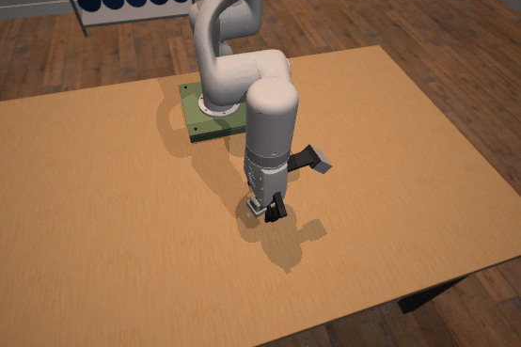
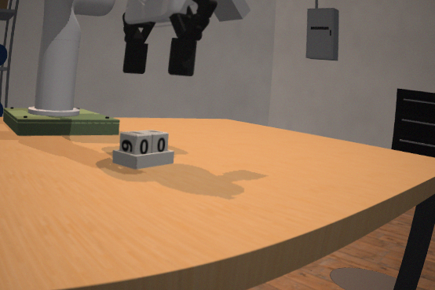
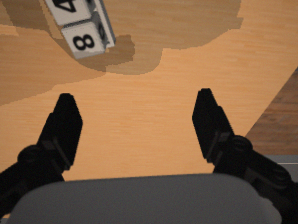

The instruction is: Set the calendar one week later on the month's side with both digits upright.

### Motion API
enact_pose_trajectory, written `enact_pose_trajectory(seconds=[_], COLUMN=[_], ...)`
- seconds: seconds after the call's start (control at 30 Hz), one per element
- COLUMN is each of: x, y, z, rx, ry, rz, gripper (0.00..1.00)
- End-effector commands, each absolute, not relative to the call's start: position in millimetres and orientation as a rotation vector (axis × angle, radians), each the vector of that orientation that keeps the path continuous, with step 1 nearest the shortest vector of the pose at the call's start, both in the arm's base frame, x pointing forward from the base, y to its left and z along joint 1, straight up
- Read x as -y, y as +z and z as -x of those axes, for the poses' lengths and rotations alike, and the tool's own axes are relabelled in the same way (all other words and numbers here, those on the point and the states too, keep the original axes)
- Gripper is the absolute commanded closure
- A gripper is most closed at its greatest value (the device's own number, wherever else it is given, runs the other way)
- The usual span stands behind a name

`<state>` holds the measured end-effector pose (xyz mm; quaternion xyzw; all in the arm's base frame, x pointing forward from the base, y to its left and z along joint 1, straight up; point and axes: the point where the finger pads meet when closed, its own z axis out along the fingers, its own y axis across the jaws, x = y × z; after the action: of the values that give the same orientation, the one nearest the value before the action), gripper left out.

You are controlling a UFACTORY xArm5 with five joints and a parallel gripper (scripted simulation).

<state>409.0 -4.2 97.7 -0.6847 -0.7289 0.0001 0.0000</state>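
The gripper (image 2: 159, 59) hangs fully open and empty, well above the two cubes (image 2: 144, 144) in their tray (image 2: 143, 159).

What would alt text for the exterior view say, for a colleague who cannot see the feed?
The open, empty gripper hangs well above a small grey tray holding two white cubes side by side on the wooden table. The cube faces toward the camera read 0 and 0, with a sideways 9 or 6 on the left cube's end face.

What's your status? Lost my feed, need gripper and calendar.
Gripper open, empty, high above the table. Both cubes flat in the tray, side by side. Nothing in the way.
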Motion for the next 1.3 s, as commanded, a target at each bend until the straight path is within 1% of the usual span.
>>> enact_pose_trajectory(seconds=[0.0, 0.47, 0.57, 0.63, 1.0, 1.1, 1.17, 1.27], x=[4, 2, 2, 2, 1, 1, 0, 0], y=[99, 98, 98, 98, 97, 97, 97, 97], z=[-408, -401, -401, -399, -393, -393, -391, -390], rx=[2.423, 2.828, 2.843, 2.918, 3.08, 3.084, 3.119, 3.132], ry=[-0.004, -0.003, -0.003, -0.003, -0.001, -0.001, -0.001, -0.001], rz=[2.005, 1.377, 1.347, 1.175, 0.639, 0.622, 0.414, 0.301], gripper=[0.0, 0.0, 0.0, 0.0, 0.0, 0.0, 0.0, 0.0])
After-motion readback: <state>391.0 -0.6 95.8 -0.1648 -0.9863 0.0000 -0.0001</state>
